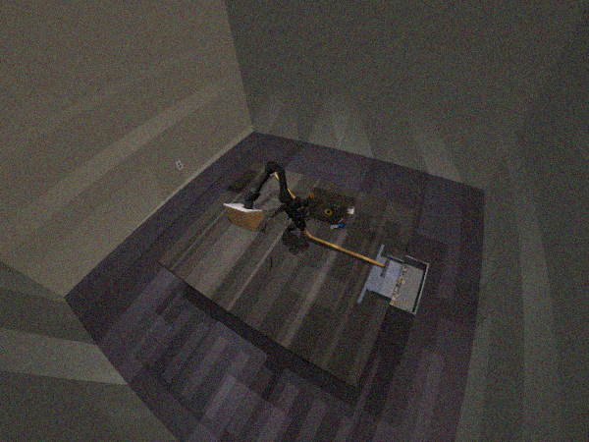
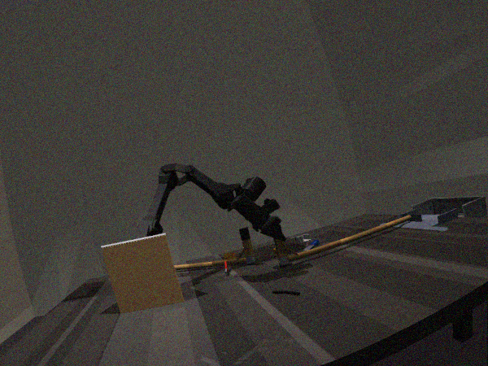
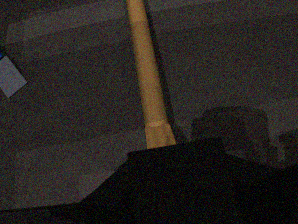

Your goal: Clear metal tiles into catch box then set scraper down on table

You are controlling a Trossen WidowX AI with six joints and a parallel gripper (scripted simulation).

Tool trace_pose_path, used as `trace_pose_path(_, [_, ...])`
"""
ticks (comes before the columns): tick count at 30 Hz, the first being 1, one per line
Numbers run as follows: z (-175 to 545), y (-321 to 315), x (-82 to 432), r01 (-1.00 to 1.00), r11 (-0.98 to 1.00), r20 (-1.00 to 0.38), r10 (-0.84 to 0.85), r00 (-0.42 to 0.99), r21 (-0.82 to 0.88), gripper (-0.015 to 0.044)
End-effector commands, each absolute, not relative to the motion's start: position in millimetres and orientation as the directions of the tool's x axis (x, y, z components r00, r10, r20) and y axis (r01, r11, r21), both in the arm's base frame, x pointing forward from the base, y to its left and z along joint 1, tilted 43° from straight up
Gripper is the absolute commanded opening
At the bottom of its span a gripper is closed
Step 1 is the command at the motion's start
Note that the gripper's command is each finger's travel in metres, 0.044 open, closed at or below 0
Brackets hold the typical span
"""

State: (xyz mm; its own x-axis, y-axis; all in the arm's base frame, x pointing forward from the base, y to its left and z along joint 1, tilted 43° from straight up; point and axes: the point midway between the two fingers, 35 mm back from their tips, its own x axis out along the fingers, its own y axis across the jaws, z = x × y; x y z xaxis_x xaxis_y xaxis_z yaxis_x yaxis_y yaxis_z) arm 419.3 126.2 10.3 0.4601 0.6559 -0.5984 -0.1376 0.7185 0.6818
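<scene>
My gripper (image 1: 306,233) (image 2: 287,258) is shut on the end of the long scraper's wooden handle (image 1: 344,249) (image 2: 354,237) (image 3: 148,75), low over the table. The handle runs away to the steel plate (image 1: 391,281) (image 2: 427,220), where the dark, small scraper head is hard to make out. The catch box (image 1: 413,289) (image 2: 472,206) adjoins the plate's far end. Several small tiles (image 1: 399,285) lie in a row where plate and box meet; I cannot tell on which side of that edge. No tile is discernible on the rest of the plate. The fingertips are hidden in the wrist view.
A brown panel block with a white top (image 1: 243,219) (image 2: 142,274) stands by the arm's base. Another wooden rod (image 2: 199,264) lies behind it. A yellow ring (image 1: 328,212), a white block (image 1: 350,210) and a blue item (image 1: 339,226) (image 2: 312,244) lie beyond the gripper. A black stick (image 2: 286,292) lies nearer.
</scene>
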Motion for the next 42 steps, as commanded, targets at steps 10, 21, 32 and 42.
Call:
trace_pose_path(10, [17.0,119.3,404.1,-0.147,0.718,-0.587,0.654,0.477,0.680,0.0000])
trace_pose_path(21, [16.9,116.3,387.2,-0.146,0.718,-0.587,0.653,0.478,0.680,0.0000])
trace_pose_path(32, [16.5,113.5,369.9,-0.146,0.719,-0.587,0.653,0.479,0.680,0.0000])
trace_pose_path(42, [15.7,111.2,354.3,-0.145,0.719,-0.587,0.652,0.480,0.680,0.0000])
